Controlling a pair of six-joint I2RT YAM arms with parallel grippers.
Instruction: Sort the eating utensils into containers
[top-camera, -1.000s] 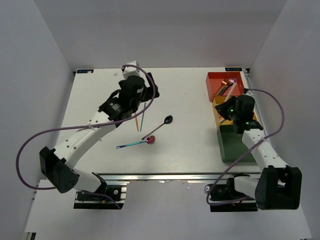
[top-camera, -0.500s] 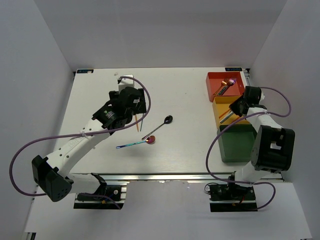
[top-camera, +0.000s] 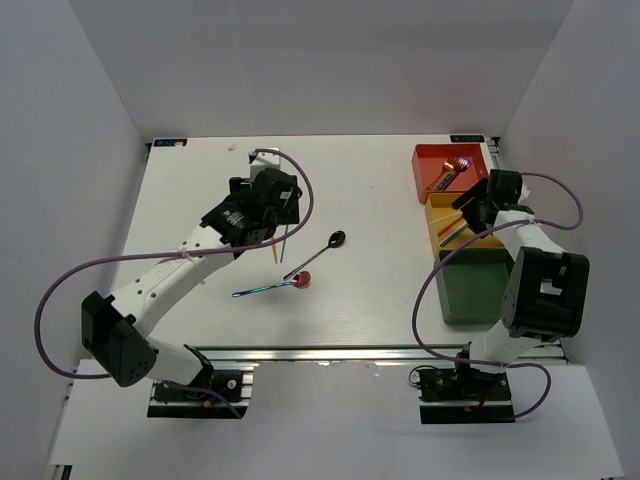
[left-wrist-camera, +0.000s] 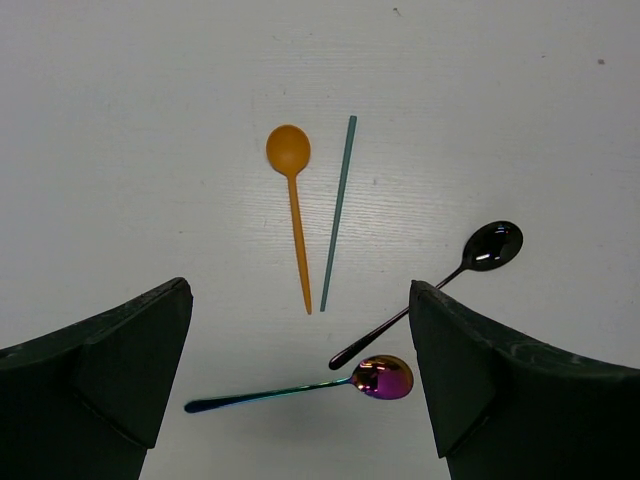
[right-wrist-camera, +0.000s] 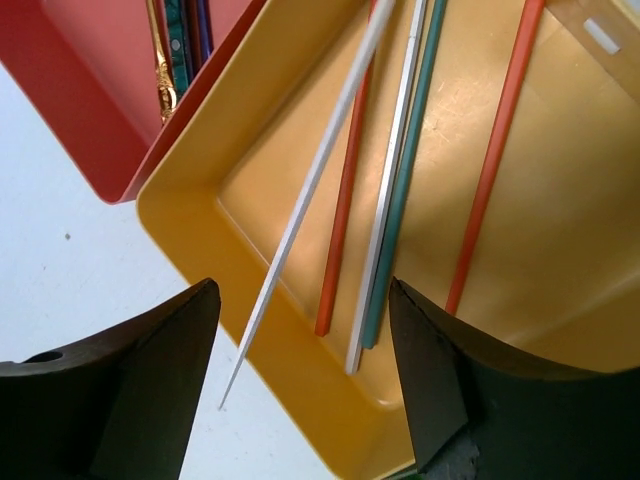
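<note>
Over in the yellow tray (right-wrist-camera: 190, 215), a slim silver chopstick (right-wrist-camera: 310, 190) is lying slantwise, its thin tip poking out past the glossy plastic rim over the table (top-camera: 380, 280). Beside it in the tray, two red-orange chopsticks (right-wrist-camera: 345, 230), a teal one (right-wrist-camera: 405, 200) and another pale one are lying roughly parallel. The right fingers (right-wrist-camera: 150, 380), dark and blocky, are standing spread on either side of the silver stick without touching it. A moment ago they were pressed together; now they are parted. The red tray (right-wrist-camera: 90, 120) is sitting just beside the yellow one with a few handles in it, and the dark green tray (top-camera: 478, 285) is on its other side. The left fingers (left-wrist-camera: 110, 370) are spread wide above a matte orange spoon (left-wrist-camera: 294, 200), a teal chopstick (left-wrist-camera: 338, 210), a shiny black spoon (left-wrist-camera: 430, 290) and an iridescent spoon (left-wrist-camera: 300, 385). That arm has been shifting nearer over them.
</note>
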